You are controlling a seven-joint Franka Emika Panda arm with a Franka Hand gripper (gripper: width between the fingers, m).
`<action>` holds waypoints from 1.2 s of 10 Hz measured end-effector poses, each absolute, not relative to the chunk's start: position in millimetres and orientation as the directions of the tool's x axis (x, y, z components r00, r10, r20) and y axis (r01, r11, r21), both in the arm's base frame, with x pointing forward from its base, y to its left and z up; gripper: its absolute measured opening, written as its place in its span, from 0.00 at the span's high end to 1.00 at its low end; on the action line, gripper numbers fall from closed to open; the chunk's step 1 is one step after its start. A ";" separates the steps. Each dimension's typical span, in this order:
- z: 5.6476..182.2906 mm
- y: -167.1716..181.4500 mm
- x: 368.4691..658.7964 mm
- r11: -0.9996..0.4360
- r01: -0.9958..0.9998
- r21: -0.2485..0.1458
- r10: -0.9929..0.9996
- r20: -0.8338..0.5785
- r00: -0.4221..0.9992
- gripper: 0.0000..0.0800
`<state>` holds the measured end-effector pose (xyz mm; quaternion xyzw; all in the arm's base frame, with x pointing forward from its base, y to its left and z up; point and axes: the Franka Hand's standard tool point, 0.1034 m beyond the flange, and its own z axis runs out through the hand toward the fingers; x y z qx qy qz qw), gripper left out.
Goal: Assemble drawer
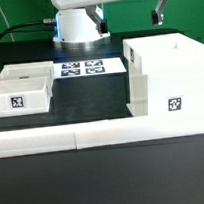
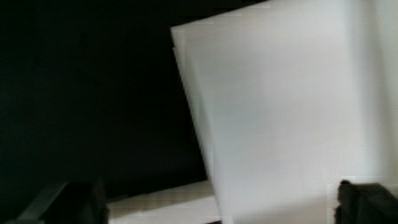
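Two trays — casing well apart

Wrist view's blurred: drawer casing runs off frame, just tips of my pincer show, & ext. view crops my arm.

casing: white plastic, smooth matt | trays: white plastic, smooth | table: black, matt

The counter held one casing, two trays, one marker board and one low wall, with two tags showing on the casing and one on one of the trays.
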<state>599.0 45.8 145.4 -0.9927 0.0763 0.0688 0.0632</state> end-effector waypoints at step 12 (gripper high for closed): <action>111.7 -54.9 541.2 -0.994 0.086 -0.073 0.091 -0.071 0.993 0.19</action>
